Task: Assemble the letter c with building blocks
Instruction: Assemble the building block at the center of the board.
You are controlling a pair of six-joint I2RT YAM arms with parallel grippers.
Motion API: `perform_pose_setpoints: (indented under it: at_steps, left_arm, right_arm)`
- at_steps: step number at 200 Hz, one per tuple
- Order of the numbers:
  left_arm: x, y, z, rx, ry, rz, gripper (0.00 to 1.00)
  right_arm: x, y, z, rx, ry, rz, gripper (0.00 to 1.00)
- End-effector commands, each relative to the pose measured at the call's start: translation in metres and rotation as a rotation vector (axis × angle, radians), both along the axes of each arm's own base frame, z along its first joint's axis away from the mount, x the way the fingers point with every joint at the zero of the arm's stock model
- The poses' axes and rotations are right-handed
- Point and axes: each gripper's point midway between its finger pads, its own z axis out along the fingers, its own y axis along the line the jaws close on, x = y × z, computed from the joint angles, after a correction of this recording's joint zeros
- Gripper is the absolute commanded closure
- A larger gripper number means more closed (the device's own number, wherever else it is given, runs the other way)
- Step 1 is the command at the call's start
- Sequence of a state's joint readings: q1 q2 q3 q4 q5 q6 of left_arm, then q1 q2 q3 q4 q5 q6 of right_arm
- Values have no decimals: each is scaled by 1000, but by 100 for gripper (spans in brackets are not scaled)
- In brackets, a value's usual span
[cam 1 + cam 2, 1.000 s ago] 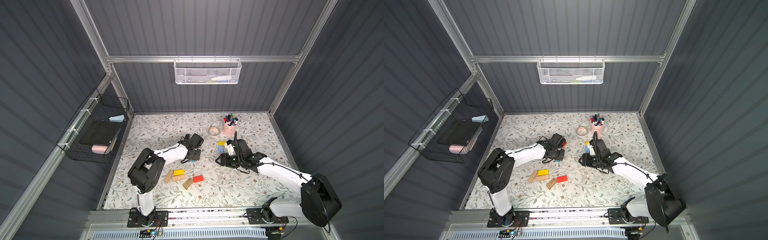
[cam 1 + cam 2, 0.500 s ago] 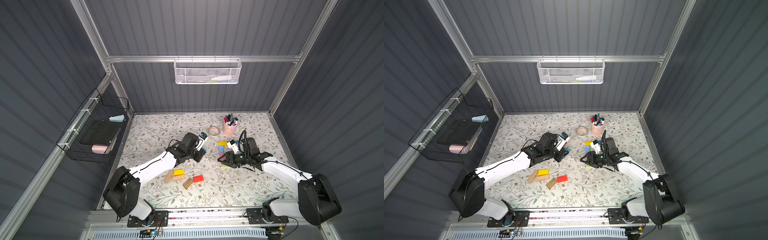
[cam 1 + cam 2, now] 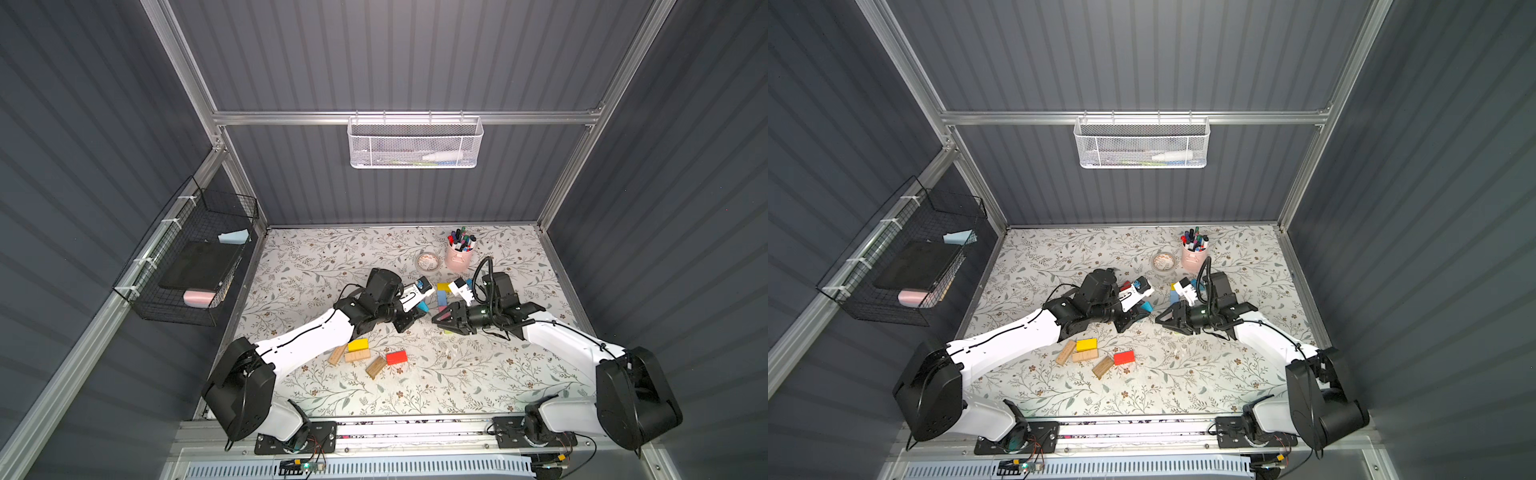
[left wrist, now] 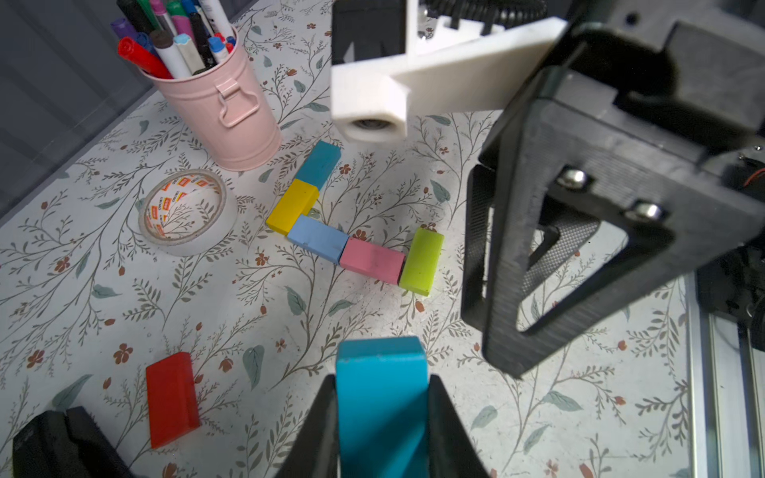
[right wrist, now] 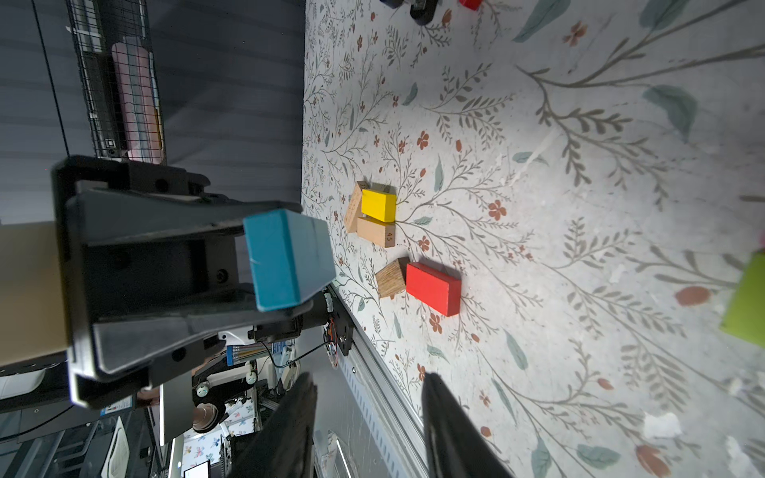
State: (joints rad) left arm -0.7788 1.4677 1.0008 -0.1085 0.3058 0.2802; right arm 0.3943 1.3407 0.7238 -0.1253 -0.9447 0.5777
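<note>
My left gripper [image 4: 381, 385] is shut on a teal block [image 4: 381, 414] and holds it above the mat; the block shows in both top views [image 3: 423, 307] [image 3: 1146, 306]. My right gripper [image 5: 368, 385] is open and empty, pointing at that teal block [image 5: 287, 258] from close by, its fingers [image 4: 513, 289] beside the laid row. The row on the mat runs teal [image 4: 318, 163], yellow [image 4: 292, 207], light blue [image 4: 318, 239], pink [image 4: 371, 260], lime green [image 4: 422, 260]. Loose blocks lie nearer the front: yellow [image 3: 358, 344], red [image 3: 396, 357] and plain wood [image 3: 376, 367].
A pink cup of markers [image 3: 458, 257] and a tape roll [image 3: 428, 262] stand behind the row. Another red block [image 4: 170, 399] and a black stapler [image 4: 54, 447] lie near my left gripper. A wire basket [image 3: 195, 266] hangs on the left wall.
The left arm has lifted and carried the teal block rightward toward the right gripper. The right gripper has swung to face it and its jaws have narrowed a little.
</note>
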Motion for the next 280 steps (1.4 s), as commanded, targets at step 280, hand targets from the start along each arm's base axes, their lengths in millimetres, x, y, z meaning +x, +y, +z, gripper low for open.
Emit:
perform_pose_setpoints:
  at_steps: [280]
  left_arm:
    - [-19,-27,-11,-22,34,-134,38]
  right_arm:
    - [17,-1,6,-7,-58,-36,97]
